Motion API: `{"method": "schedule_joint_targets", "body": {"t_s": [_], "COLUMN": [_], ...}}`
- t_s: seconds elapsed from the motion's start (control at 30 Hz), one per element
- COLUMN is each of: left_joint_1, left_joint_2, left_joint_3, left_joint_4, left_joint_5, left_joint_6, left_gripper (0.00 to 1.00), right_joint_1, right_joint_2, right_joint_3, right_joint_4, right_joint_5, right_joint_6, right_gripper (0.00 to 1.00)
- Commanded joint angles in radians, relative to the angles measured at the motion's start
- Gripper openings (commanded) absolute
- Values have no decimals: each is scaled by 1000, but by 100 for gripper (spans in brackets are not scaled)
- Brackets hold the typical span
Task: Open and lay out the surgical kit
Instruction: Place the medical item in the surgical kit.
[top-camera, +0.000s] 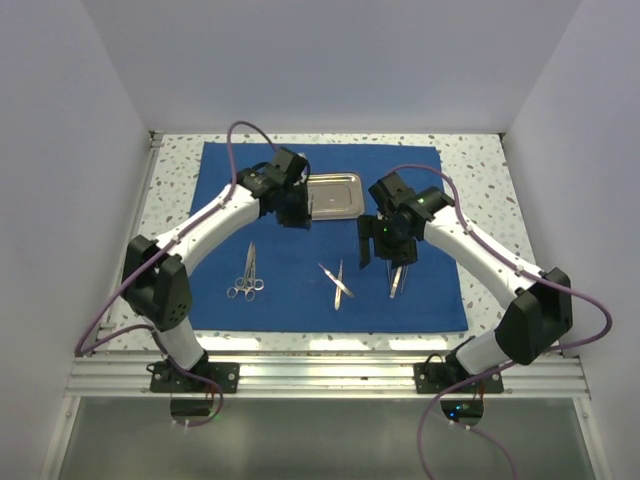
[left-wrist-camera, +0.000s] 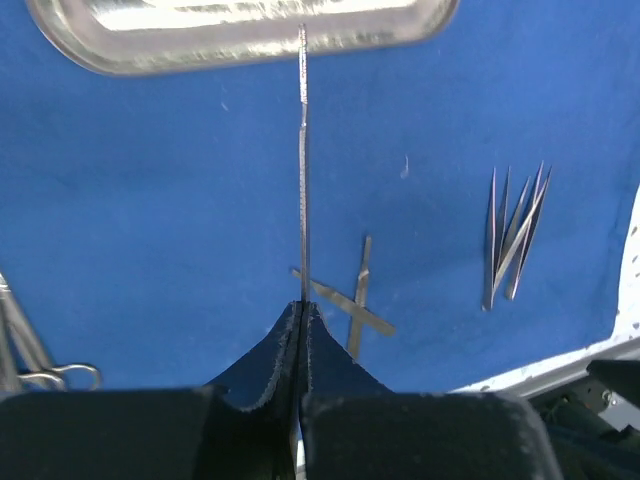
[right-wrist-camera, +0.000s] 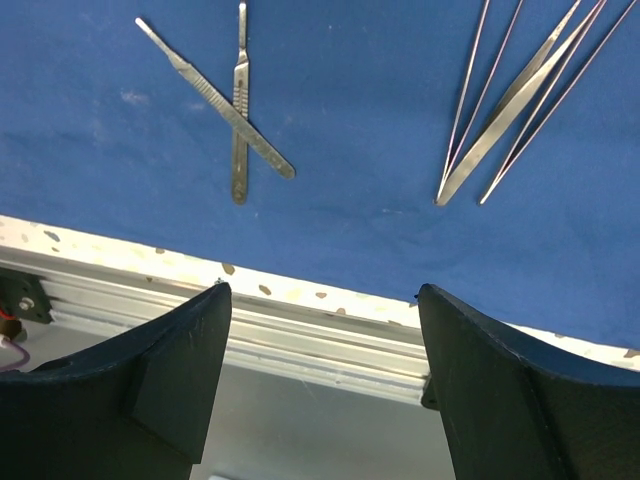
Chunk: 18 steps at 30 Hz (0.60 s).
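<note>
While the left fingers (left-wrist-camera: 270, 360) are pressed together on a thin steel instrument (left-wrist-camera: 303, 200), the right fingers (right-wrist-camera: 170, 380) stand wide apart with nothing between them.

1. Kit position: the blue cloth wrap (top-camera: 290, 310) lies unfolded and flat on the speckled desk (top-camera: 175, 180). The steel tray (top-camera: 335, 195) sits on the far middle part of the cloth.
2. Left arm: the held instrument projects straight out from the fingertips. In the left wrist view its far tip overlaps the near rim of the tray.
3. Right arm: the open fingers hang over the right part of the cloth, above the tweezers (right-wrist-camera: 520, 90).
4. Laid-out items, all on the near half of the cloth, left to right:
   - ring-handled instruments (top-camera: 247, 280), side by side;
   - two flat handles (right-wrist-camera: 238, 110), crossed over each other;
   - the tweezers, bunched together with tips fanning apart.

The three groups lie well apart from one another.
</note>
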<state>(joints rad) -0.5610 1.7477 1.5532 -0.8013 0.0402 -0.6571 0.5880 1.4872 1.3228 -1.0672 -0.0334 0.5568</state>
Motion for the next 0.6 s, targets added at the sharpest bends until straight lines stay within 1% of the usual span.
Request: {"method": "schedule_joint_targets", "body": {"t_s": [0.0, 0.1, 0.23, 0.37, 0.5, 0.57], "left_joint_1": [-39, -86, -125, -149, -157, -158], "left_joint_2": [-33, -57, -86, -93, -105, -105], "left_joint_3": [-115, -200, -277, -324, -381, -380], "left_joint_4": [63, 106, 166, 211, 277, 274], "left_joint_5": [29, 55, 90, 130, 239, 254], "left_joint_6": [-104, -146, -203, -228, -266, -279], "left_gripper": [0, 0, 0, 0, 0, 0], "right_joint_1": [-8, -11, -14, -17, -22, -22], "right_joint_2": [16, 21, 12, -2, 13, 21], "right_joint_3": [36, 35, 18, -14, -25, -24], "right_joint_4": [24, 33, 39, 49, 59, 62], "right_joint_5": [27, 26, 24, 24, 17, 10], "right_joint_6": [-18, -23, -29, -40, -54, -60], "right_gripper": [79, 79, 79, 79, 79, 79]}}
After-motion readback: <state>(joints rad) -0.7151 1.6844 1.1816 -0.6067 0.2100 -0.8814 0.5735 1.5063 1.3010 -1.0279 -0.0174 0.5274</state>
